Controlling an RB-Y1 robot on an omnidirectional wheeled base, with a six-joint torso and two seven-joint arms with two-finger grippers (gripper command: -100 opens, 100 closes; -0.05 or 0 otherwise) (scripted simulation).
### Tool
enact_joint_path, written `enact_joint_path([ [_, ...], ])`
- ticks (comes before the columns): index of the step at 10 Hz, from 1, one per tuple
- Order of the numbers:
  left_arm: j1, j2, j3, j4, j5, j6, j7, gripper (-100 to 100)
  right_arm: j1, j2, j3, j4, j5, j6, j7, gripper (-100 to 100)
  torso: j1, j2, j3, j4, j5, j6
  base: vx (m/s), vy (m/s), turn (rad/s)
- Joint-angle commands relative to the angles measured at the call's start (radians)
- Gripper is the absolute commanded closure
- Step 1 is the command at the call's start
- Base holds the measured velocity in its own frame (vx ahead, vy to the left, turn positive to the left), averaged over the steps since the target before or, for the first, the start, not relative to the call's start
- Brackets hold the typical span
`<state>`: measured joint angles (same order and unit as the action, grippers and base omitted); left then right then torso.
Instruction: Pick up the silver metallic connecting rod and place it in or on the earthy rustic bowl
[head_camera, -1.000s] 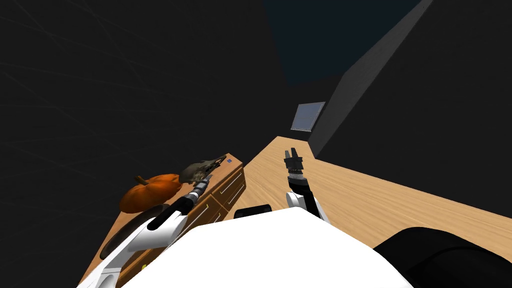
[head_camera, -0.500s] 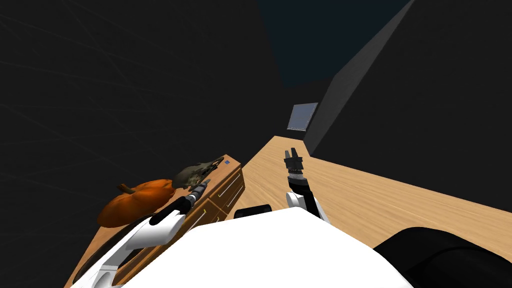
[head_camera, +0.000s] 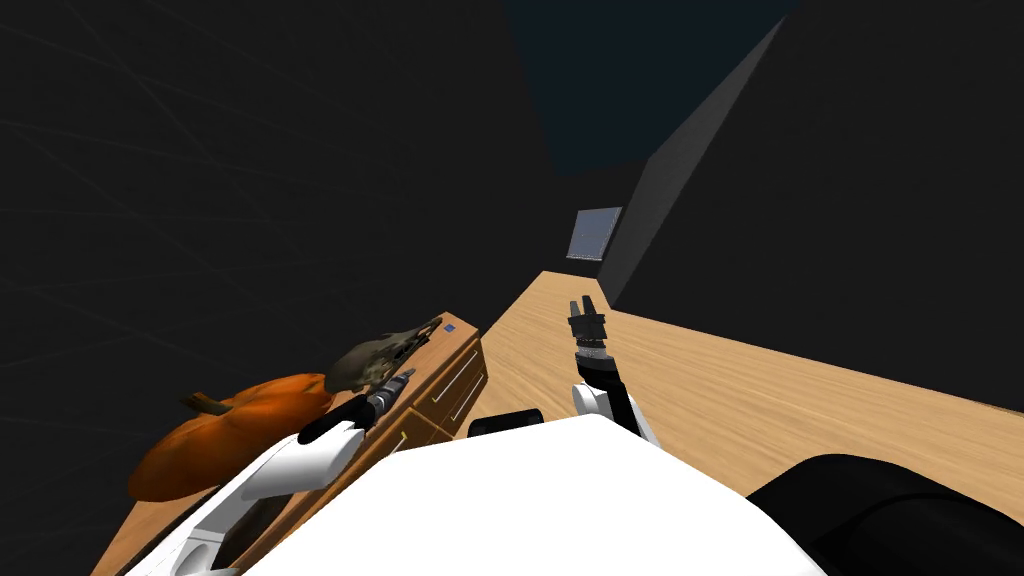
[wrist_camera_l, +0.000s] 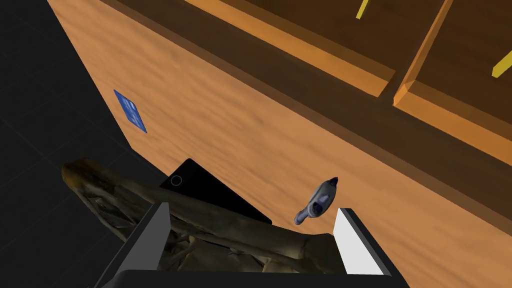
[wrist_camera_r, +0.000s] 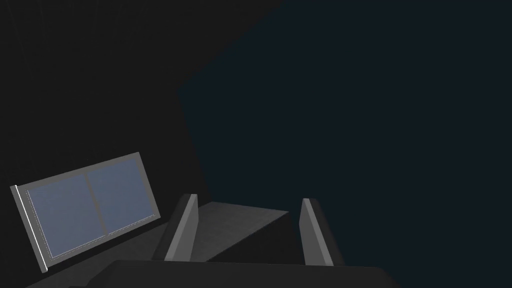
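**Left gripper wide, rod just outside its fingers**

We hold the left gripper (wrist_camera_l: 252, 207) spread wide and empty above the wooden worktop (wrist_camera_l: 240, 115). The small silvery connecting rod (wrist_camera_l: 317, 202) lies on the worktop just beside one fingertip, outside the gap. Under the gap sit a gnarled brown piece (wrist_camera_l: 115, 187) and a flat black slab (wrist_camera_l: 210, 192). We judge the hand needs a sideways shift so its fingers straddle the rod without catching that piece. Which thing is the bowl we cannot tell. The right gripper (head_camera: 585, 308), open and empty, hangs over the floor (head_camera: 750, 380), likely parked clear.
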<state>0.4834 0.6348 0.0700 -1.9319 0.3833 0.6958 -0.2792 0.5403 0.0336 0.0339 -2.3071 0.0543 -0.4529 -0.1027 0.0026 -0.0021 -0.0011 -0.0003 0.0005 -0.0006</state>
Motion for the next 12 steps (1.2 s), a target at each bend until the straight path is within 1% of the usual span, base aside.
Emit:
enact_joint_path([
  [1, -0.009, 0.006, 0.0, 0.011, 0.008, 0.048, -0.009, -100, 0.0, 0.0, 0.0, 0.0, 0.0, 0.0, 0.0, 0, 0.0, 0.0, 0.0, 0.0, 0.0, 0.0, 0.021, 0.036, -0.067],
  [2, -0.016, 0.021, 0.002, 0.028, 0.031, 0.077, -0.025, -100, 0.0, 0.0, 0.0, 0.0, 0.0, 0.0, 0.0, 0, 0.0, 0.0, 0.0, 0.0, 0.0, 0.0, 0.029, 0.042, -0.132],
  [3, -0.016, 0.021, 0.002, 0.028, 0.031, 0.1, -0.025, -100, 0.0, 0.0, 0.0, 0.0, 0.0, 0.0, 0.0, 0, 0.0, -0.001, 0.0, 0.0, 0.0, 0.0, 0.02, 0.038, -0.07],
  [4, -0.023, 0.036, 0.004, 0.043, 0.053, 0.127, -0.042, -100, 0.0, 0.0, 0.0, 0.0, 0.0, 0.0, 0.0, 0, 0.0, 0.0, 0.0, 0.0, 0.0, 0.0, 0.012, 0.037, -0.145],
  [5, -0.023, 0.036, 0.004, 0.043, 0.053, 0.152, -0.042, -100, 0.0, 0.0, 0.0, 0.0, 0.0, 0.0, 0.0, 0, 0.0, 0.0, 0.0, 0.0, 0.0, 0.0, 0.013, 0.035, -0.064],
  [6, -0.03, 0.05, 0.005, 0.058, 0.074, 0.185, -0.058, -100, 0.0, 0.0, 0.0, 0.0, 0.0, 0.0, 0.0, 0, 0.0, 0.0, 0.0, 0.0, 0.0, -0.001, 0.028, 0.04, -0.13],
  [7, -0.03, 0.05, 0.005, 0.058, 0.074, 0.202, -0.058, -100, 0.0, 0.0, 0.0, 0.0, 0.0, 0.0, 0.0, 0, 0.0, 0.0, 0.0, 0.0, 0.0, 0.0, 0.025, 0.035, -0.068],
  [8, -0.036, 0.064, 0.007, 0.072, 0.094, 0.235, -0.074, -100, 0.0, 0.0, 0.0, 0.0, 0.0, 0.0, 0.0, 0, 0.0, -0.001, 0.0, 0.0, 0.0, -0.001, 0.022, 0.039, -0.123],
  [9, -0.036, 0.064, 0.007, 0.072, 0.094, 0.25, -0.074, -100, 0.0, 0.0, 0.0, 0.0, 0.0, 0.0, 0.0, 0, 0.0, -0.001, 0.0, 0.0, 0.0, 0.0, 0.012, 0.036, -0.064],
  [10, -0.042, 0.077, 0.009, 0.084, 0.114, 0.283, -0.089, -100, 0.0, 0.0, 0.0, 0.0, 0.0, 0.0, 0.0, 0, 0.0, 0.0, 0.0, 0.0, 0.0, -0.001, 0.015, 0.039, -0.085],
  [11, -0.042, 0.077, 0.009, 0.084, 0.114, 0.296, -0.089, -100, 0.0, 0.0, 0.0, 0.0, 0.0, 0.0, 0.0, 0, 0.0, 0.0, 0.0, 0.0, 0.0, 0.0, 0.018, 0.034, -0.066],
  [12, -0.048, 0.09, 0.011, 0.096, 0.132, 0.334, -0.103, -100, 0.0, 0.0, 0.0, 0.0, 0.0, 0.0, 0.0, 0, 0.0, 0.0, 0.0, 0.0, 0.0, -0.001, 0.021, 0.035, -0.122],
])
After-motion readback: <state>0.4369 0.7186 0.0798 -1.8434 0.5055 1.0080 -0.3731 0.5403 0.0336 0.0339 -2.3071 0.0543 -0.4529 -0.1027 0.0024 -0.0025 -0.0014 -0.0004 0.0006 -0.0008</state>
